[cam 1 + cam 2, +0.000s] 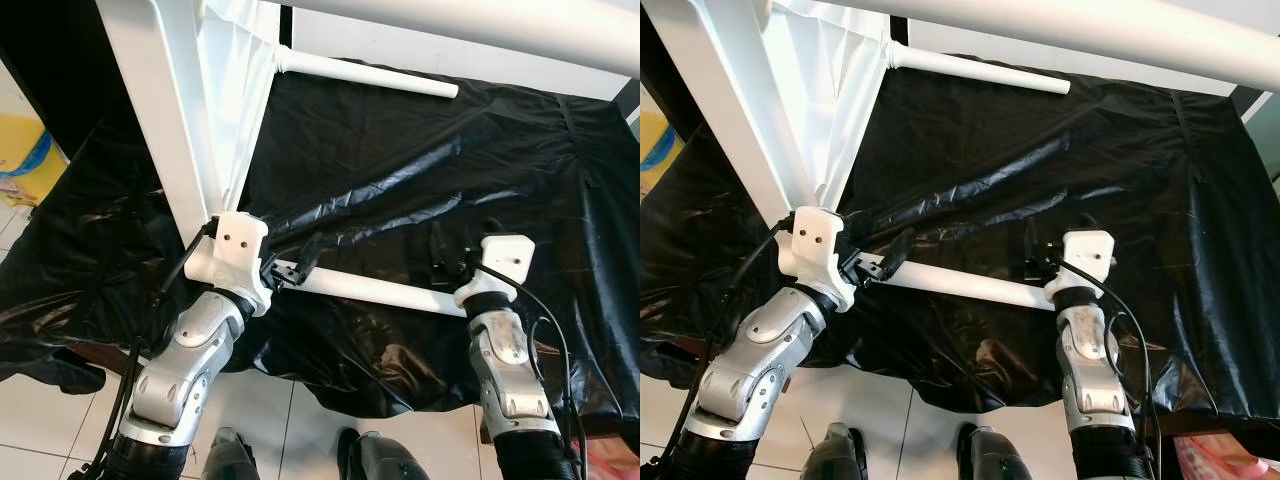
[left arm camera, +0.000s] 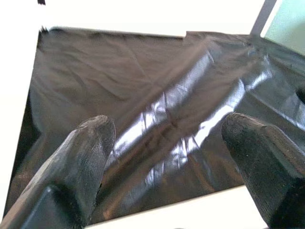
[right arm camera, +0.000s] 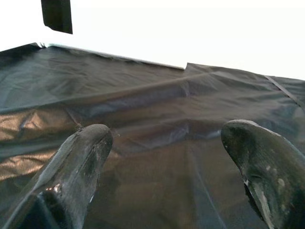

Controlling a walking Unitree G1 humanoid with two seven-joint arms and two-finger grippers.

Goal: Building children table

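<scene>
landmark: the fitted white table leg (image 1: 385, 291), lying crosswise on the black plastic sheet (image 1: 400, 170) near the sheet's near edge.

1. near zone. the left gripper (image 1: 305, 262) sits at the leg's left end and the right gripper (image 1: 452, 252) at its right end. both wrist views show each pair of fingers spread apart, with sheet between them, so neither is clamped on anything. in the left wrist view the leg (image 2: 190, 214) lies just under the fingertips (image 2: 95, 138).

2. step in hand, as judged: hands at the leg, which is already fitted to the frame and is not gripped.

3. left of the leg. the upturned white table frame (image 1: 165, 130) stands close beside the left gripper; room there is tight.

4. beyond the leg. open sheet, then a fitted leg (image 1: 370, 75) projecting from the frame at the far edge. a white rail (image 1: 480, 25) crosses overhead and limits lift height.
</scene>
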